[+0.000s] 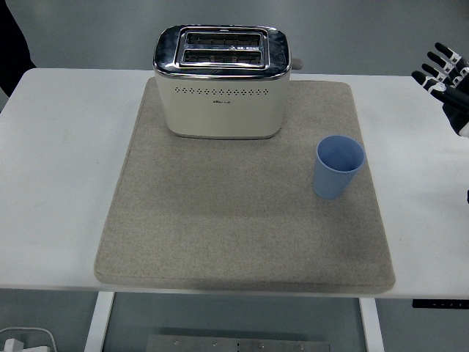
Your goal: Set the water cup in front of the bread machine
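Head view shows the task barely begun, as far as can be judged: the cup (339, 166) stands upright on the mat (242, 220), toward the mat's right side, near its right edge and off to the right of the toaster (222, 82) rather than in front of it. The stretch of mat directly before the toaster's front face holds nothing. Nothing touches the cup.

What is left looks like the whole job: reach the cup, grasp it, carry it left and set it down before the toaster.

The right hand (448, 77) shows only partly at the picture's right edge, raised above the table (58, 161) and well apart from the cup. Its fingers (437, 64) are spread and straight, holding nothing. The left arm is out of sight.

Containers: the cup is blue, open at the top, and its inside looks empty, with no liquid or object visible, though the very bottom is shaded. The toaster's two slots face up; only the dark wire racks show inside, no bread visible. It sits at the mat's far end, squarely placed
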Controlling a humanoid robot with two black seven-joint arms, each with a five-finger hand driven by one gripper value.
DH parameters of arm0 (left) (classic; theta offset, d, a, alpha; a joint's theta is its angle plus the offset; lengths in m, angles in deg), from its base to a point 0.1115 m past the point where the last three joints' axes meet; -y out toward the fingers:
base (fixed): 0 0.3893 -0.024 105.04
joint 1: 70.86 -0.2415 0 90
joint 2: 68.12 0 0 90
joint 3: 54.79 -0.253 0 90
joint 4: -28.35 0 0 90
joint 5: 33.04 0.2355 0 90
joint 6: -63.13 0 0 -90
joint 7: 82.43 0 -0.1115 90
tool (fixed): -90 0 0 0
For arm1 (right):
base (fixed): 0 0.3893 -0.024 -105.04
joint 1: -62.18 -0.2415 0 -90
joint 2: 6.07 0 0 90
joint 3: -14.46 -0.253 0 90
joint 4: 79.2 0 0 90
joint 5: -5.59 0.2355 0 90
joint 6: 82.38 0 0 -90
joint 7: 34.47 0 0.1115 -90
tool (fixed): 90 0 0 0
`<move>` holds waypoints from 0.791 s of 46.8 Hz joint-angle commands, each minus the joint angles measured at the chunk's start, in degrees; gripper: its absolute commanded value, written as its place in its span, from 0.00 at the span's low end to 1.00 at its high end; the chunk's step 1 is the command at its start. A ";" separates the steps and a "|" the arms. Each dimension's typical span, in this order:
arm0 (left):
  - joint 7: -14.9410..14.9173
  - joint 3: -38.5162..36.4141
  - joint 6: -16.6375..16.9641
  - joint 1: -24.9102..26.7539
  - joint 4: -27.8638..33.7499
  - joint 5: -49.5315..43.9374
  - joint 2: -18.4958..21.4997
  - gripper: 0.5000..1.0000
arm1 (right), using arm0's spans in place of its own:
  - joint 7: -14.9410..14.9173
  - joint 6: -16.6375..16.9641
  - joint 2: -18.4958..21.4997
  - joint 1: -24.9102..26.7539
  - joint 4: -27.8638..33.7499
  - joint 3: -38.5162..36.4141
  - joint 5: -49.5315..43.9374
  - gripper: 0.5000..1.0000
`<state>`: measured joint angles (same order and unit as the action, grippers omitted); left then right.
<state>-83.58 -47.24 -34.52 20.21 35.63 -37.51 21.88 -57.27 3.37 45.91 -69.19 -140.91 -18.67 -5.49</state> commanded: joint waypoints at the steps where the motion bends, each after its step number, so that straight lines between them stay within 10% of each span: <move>1: 0.00 -0.08 0.00 -0.01 0.02 0.00 0.00 1.00 | -0.05 0.12 -0.30 0.15 -0.08 0.09 -1.22 0.86; 37: 0.00 0.01 0.00 -0.01 0.02 0.00 0.00 1.00 | -5.33 3.20 -9.35 8.76 -10.89 0.09 -15.54 0.86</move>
<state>-83.57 -47.25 -34.52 20.20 35.64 -37.52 21.88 -62.01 6.52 37.38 -61.96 -150.86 -18.59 -19.39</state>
